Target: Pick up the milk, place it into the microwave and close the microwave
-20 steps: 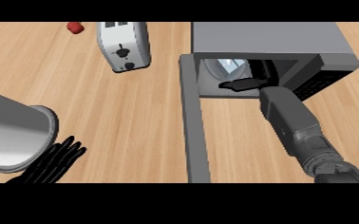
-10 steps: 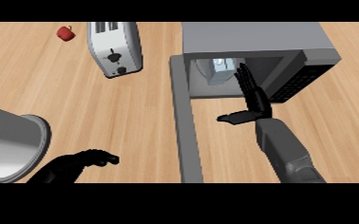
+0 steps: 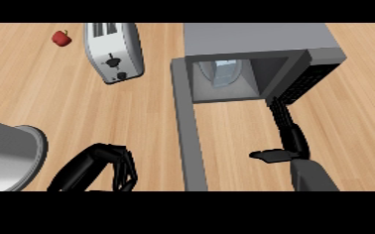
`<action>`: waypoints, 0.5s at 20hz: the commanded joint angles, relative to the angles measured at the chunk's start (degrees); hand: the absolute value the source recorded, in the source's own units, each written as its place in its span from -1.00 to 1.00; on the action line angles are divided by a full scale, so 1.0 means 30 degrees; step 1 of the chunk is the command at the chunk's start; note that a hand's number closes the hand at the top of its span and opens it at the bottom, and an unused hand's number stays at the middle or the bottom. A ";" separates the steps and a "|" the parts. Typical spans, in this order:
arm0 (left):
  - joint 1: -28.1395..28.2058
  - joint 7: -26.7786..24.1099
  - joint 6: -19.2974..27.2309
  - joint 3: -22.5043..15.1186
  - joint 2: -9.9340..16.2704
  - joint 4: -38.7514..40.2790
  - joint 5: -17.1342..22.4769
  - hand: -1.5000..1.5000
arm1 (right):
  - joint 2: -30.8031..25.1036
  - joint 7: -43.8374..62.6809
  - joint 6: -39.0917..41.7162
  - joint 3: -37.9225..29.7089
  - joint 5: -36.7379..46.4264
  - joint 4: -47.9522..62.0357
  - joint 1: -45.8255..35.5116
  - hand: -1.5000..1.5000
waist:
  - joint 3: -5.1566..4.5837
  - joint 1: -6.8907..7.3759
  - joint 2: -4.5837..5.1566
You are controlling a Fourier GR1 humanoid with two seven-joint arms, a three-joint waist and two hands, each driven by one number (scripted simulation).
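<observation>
Head view: the milk (image 3: 225, 72) stands inside the microwave (image 3: 256, 39), whose door (image 3: 187, 129) hangs wide open toward me. My right hand (image 3: 287, 131) is outside the cavity, fingers straight and extended toward the microwave's control side, thumb out, holding nothing. My left hand (image 3: 110, 166) sits low above the counter (image 3: 66, 104), fingers curled, empty. A toaster (image 3: 113, 52) and an apple (image 3: 62, 38) lie further back.

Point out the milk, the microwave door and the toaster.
milk (image 3: 225, 72): head view, on its front face inside the microwave.
microwave door (image 3: 187, 129): head view, middle of the open grey panel.
toaster (image 3: 113, 52): head view, on its top.
</observation>
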 commanded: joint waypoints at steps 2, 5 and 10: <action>-0.1775 -0.1008 0.0659 -0.1093 -0.0038 0.1872 -0.2185 1.00 | -0.1025 -0.1018 0.1719 0.0143 -0.0579 -0.2694 0.3418 -1.00 | -0.0030 -0.0283 0.0020; -0.2206 -0.1382 0.1421 -0.2223 -0.0040 0.2571 -0.3231 1.00 | -0.2001 -0.0727 0.3082 0.0144 -0.1249 -0.4656 0.5685 -1.00 | -0.0022 -0.0085 0.0063; -0.2850 -0.3966 0.4588 -0.4960 -0.0042 0.4681 -0.4806 1.00 | -0.2243 -0.0020 0.4451 0.0526 -0.2540 -0.8605 0.8298 -1.00 | -0.0031 0.0013 0.0138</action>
